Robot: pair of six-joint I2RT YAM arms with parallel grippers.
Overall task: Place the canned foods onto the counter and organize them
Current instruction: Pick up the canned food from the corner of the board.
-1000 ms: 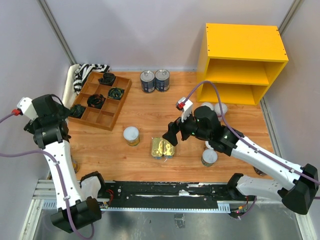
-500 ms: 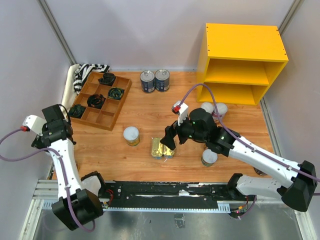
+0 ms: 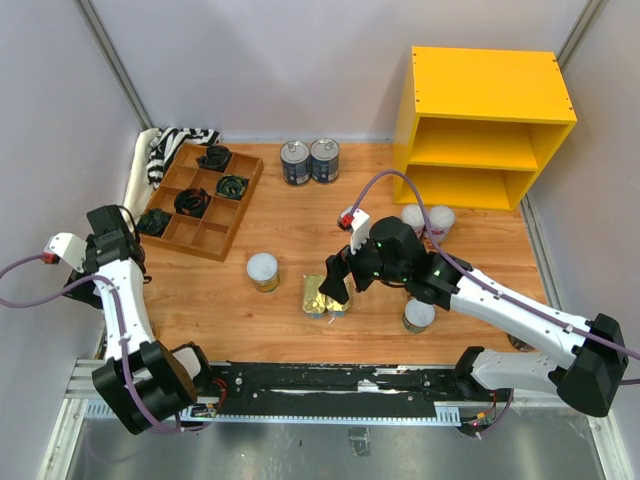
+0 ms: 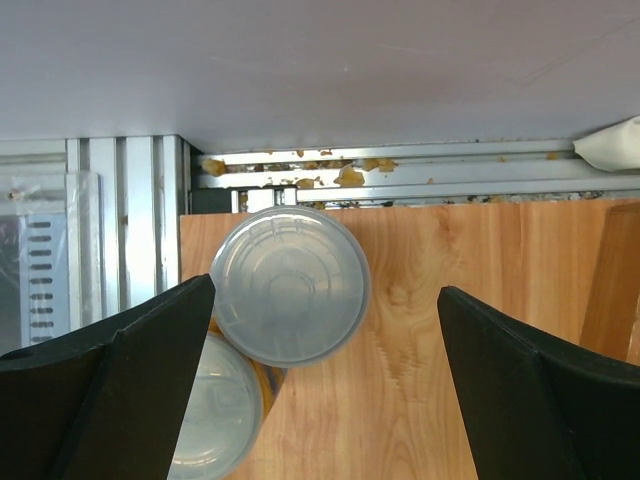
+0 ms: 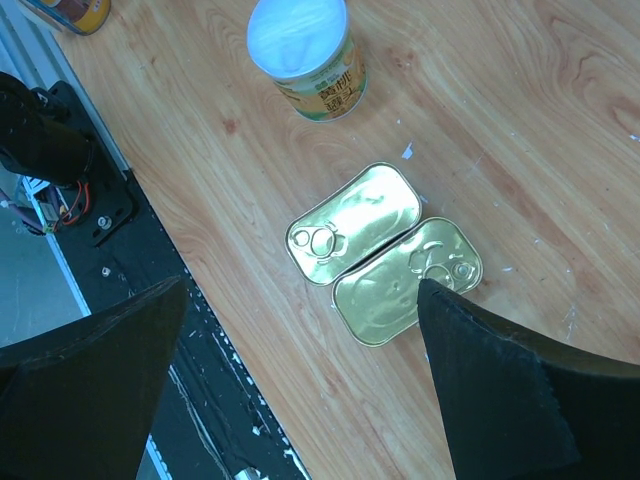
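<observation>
Left gripper: jaws wide apart over two round plastic-lidded cans at the table edge.
Tray: brown wood, divided; dark coils in several compartments.
Tins: two flat gold rectangles (rounded corners, ring pulls), touching, on the woodgrain table.
Right gripper: spread open above them.
Counter: yellow box, far right.

Right gripper: jaws spread wide; dark fingers at 7 and 5 o'clock, holding nothing.
Upper gold tin: flat, rectangular, ring-pull up; at picture centre, seen between the fingers.
Lower gold tin: same kind, touching the upper tin's long side, toward 4 o'clock.
White-lidded can: upright at 12 o'clock, apart from both tins.
Orange-labelled can: 10 o'clock corner, mostly cut off.
Table: pale wood, white flecks.
Black rail: along the table edge at 9 o'clock, wires attached.
</observation>
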